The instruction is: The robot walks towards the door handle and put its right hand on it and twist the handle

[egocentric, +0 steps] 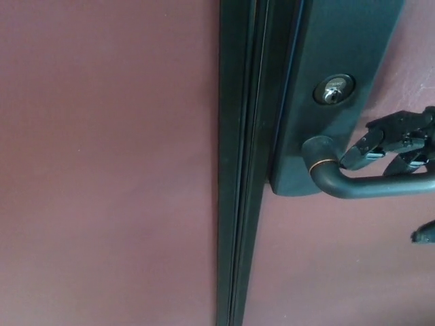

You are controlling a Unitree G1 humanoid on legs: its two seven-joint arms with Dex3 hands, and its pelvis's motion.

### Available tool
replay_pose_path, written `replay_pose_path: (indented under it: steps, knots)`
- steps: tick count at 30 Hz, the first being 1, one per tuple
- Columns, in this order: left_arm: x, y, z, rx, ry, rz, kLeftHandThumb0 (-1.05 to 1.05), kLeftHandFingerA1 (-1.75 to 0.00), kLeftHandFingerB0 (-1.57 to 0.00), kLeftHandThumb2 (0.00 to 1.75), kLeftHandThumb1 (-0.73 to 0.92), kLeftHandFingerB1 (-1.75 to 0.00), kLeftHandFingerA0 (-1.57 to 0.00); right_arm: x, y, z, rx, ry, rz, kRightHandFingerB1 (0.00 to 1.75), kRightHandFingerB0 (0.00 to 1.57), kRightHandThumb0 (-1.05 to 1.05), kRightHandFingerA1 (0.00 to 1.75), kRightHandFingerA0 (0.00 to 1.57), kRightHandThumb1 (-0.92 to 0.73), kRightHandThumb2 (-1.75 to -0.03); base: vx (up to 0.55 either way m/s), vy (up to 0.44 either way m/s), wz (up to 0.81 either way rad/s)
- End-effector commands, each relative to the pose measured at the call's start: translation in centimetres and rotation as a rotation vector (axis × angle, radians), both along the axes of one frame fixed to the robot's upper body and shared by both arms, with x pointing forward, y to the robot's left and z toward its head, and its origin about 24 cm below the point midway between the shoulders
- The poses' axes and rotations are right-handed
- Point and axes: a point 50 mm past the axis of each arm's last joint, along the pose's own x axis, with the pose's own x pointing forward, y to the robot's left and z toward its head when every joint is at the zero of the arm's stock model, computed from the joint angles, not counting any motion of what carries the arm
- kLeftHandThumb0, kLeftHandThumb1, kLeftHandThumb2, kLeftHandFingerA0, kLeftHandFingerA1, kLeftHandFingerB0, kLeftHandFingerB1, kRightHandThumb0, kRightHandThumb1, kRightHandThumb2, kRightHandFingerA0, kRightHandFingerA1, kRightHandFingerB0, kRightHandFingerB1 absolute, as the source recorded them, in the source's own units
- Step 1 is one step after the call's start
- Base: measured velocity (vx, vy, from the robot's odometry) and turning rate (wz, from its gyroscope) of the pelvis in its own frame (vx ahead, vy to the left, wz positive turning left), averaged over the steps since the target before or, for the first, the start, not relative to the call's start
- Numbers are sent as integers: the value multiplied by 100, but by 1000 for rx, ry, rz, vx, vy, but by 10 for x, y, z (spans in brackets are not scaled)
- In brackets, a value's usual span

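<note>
A dark lever door handle (380, 186) juts to the right from a dark backplate (340, 41), with a silver keyhole (333, 89) above its pivot. My right hand (402, 144) comes in from the right edge. Its two black fingers (363, 154) reach down onto the top of the lever, close to the pivot. The thumb tip (425, 234) shows well below the lever, apart from it. The hand is open around the handle, not clamped on it. My left hand does not show.
A dark vertical door edge and frame strip (241, 163) runs from top to bottom left of the backplate. Maroon door surface (102, 163) fills the left half and the area below the handle.
</note>
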Motion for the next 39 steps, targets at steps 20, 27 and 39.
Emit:
replay_pose_path:
  steps: [20, 27, 39]
  knots:
    - [-8, 3, 0, 2, 21, 7, -25, -68, -61, 56, 53, -63, -77, 20, 15, -28, -189, 89, 10, 45, 31, -59, 53, 42, -45, -80, 0, 0, 0]
    - [-11, 3, -1, -5, 24, 7, -26, -67, -62, 56, 53, -63, -77, 19, 26, -37, -228, 97, 29, 46, 29, -53, 55, 43, -43, -82, 0, 0, 0]
    - [-9, 1, -1, -4, 22, 7, -25, -68, -62, 56, 53, -63, -78, 23, 34, -64, -284, 140, 47, 47, 41, -52, 51, 47, -46, -74, 0, 0, 0]
